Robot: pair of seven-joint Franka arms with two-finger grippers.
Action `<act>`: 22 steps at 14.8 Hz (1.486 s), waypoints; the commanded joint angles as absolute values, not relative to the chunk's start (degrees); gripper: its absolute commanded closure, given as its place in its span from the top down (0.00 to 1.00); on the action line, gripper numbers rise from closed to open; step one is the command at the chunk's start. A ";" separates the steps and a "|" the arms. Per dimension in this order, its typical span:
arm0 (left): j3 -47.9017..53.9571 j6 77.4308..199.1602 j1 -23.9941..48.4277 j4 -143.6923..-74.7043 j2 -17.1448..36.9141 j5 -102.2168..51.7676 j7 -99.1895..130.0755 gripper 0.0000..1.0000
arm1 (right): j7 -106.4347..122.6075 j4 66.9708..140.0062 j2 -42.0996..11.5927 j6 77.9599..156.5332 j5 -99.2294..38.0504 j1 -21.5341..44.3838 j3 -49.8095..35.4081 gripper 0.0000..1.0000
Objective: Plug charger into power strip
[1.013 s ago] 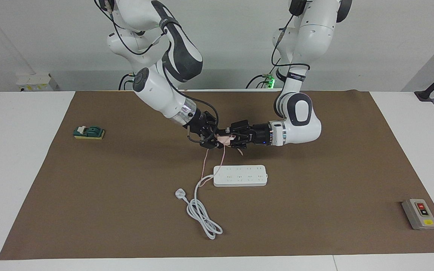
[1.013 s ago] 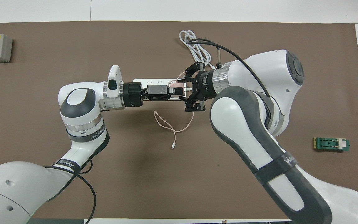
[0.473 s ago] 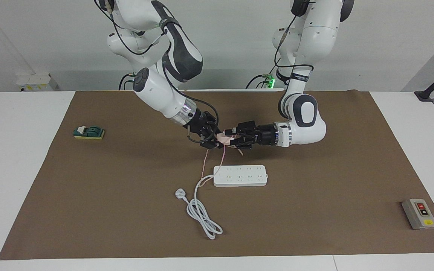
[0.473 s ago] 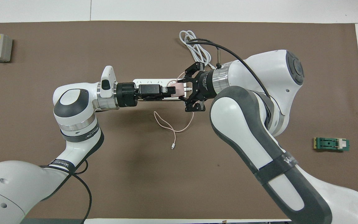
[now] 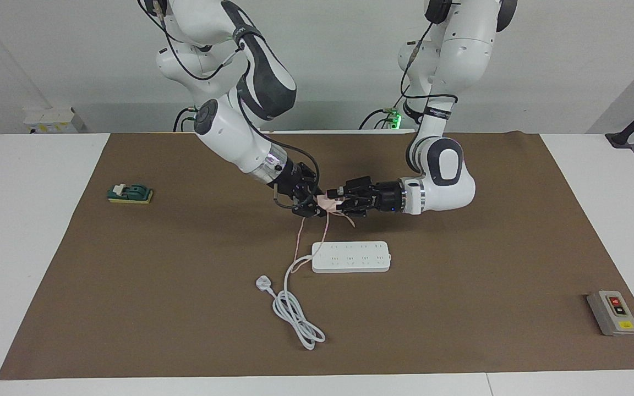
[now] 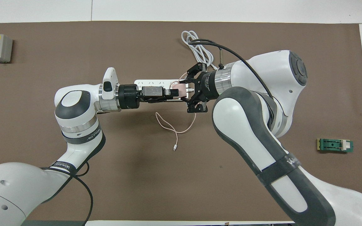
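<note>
In the facing view both arms meet in the air over the brown mat, nearer to the robots than the power strip. The right gripper, coming down from the right arm's end of the table, is closed on the pale pink charger and holds it clear of the mat. The left gripper lies nearly level and is right up against the charger from the left arm's end; whether its fingers are clamped on the cube or only touching it cannot be told. The charger's thin pink cable hangs down to the mat beside the strip's end. The strip lies flat, its sockets all bare, with its thick white cord and three-pin plug coiled farther from the robots. A grey switch box and a small green block sit well apart at the two ends of the table. In the overhead view the right gripper and left gripper cover part of the power strip, the charger between them, and the cable loops on the mat to its tiny connector. So the charger is lifted, apparently in a hand-over or regrasp; turning its pins down, lining up with a socket and pressing in all remain.
</note>
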State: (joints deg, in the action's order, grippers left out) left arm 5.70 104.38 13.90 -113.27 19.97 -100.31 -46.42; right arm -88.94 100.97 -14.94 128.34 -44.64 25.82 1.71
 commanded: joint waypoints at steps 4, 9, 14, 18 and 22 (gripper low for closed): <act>5.36 104.33 14.41 -115.49 18.28 -101.51 -46.76 0.37 | -90.62 100.20 -15.03 127.35 -44.21 25.22 1.41 0.00; 5.36 104.50 14.41 -115.58 18.28 -101.51 -47.29 0.03 | -90.62 100.20 -15.03 127.35 -44.21 25.22 1.41 0.00; 5.45 104.59 14.41 -115.58 18.28 -101.51 -47.29 0.00 | -90.62 100.11 -15.03 127.35 -44.21 25.22 1.41 0.00; 5.45 104.59 14.41 -115.58 18.28 -101.51 -47.37 0.00 | -90.70 100.11 -15.03 127.35 -44.21 25.22 1.41 0.00; 5.45 104.59 14.41 -115.40 18.28 -101.78 -48.43 0.00 | -92.29 100.11 -14.94 127.79 -42.63 26.10 1.50 1.00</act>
